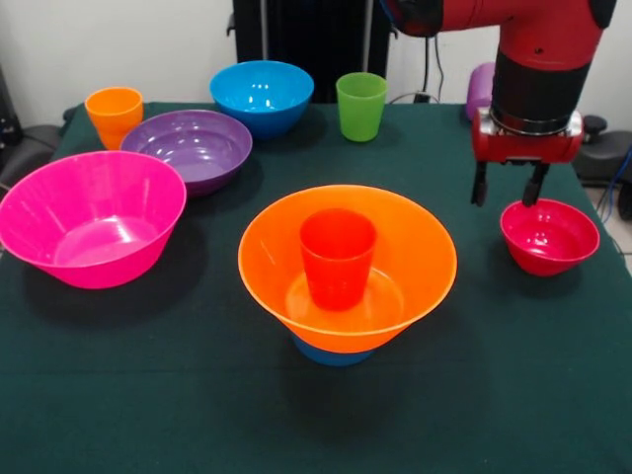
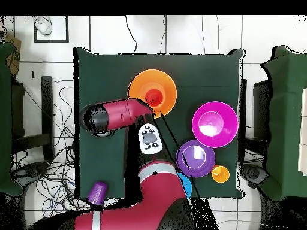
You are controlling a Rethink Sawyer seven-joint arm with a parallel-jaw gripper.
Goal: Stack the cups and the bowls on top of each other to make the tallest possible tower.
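One upright red-orange cup [image 1: 338, 257], mouth up, inside the large orange bowl [image 1: 415, 252]; claw [image 1: 509, 185] spread, empty, above small red bowl [image 1: 549, 237].

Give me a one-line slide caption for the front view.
Open claw hovers over the small red bowl; a red-orange cup sits in the large orange bowl atop a light-blue bowl.

White tile floor [image 2: 180, 33], cables.

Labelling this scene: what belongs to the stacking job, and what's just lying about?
Job: pink bowl, orange bowl, purple bowl, blue bowl, light-blue bowl, red bowl, orange cup, green cup, red cup, purple cup.
Lying about: cables.
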